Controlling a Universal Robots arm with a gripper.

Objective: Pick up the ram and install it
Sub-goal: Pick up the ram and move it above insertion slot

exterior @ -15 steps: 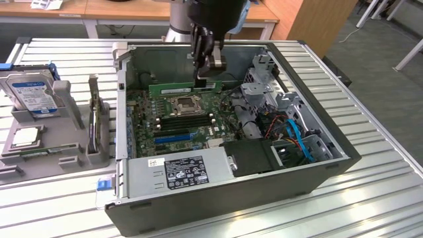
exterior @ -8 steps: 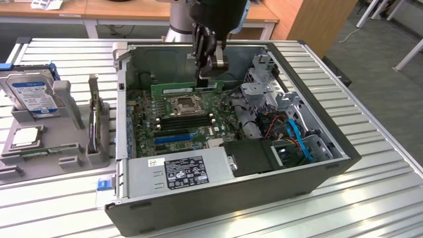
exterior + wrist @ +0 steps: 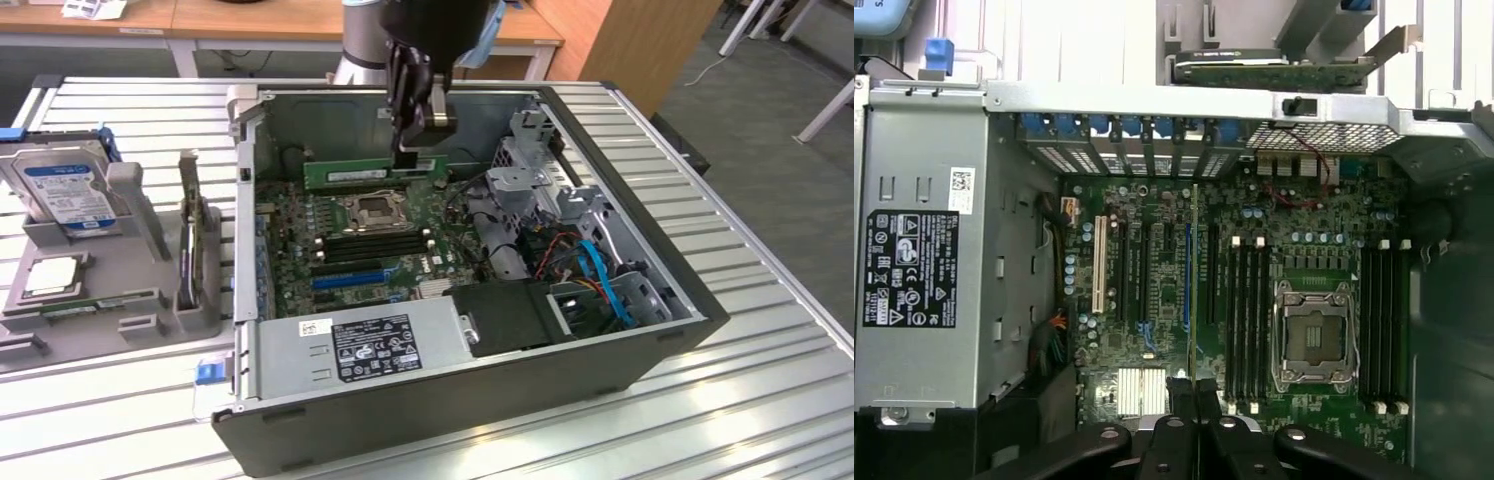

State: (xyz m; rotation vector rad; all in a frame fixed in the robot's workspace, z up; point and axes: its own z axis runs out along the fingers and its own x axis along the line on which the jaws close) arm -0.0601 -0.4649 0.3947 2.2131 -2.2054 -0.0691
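While clamped in end effector [image 3: 414, 158], ram [image 3: 354, 173] hangs over motherboard [image 3: 300, 215].

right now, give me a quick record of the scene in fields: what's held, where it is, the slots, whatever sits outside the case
held: ram, a green stick
fingers: shut on the ram
ram position: up over the motherboard, inside the open case, not in a slot
memory slots: black, empty, beside the processor socket
outside the case: hard drive on a grey holder, at the exterior view's left
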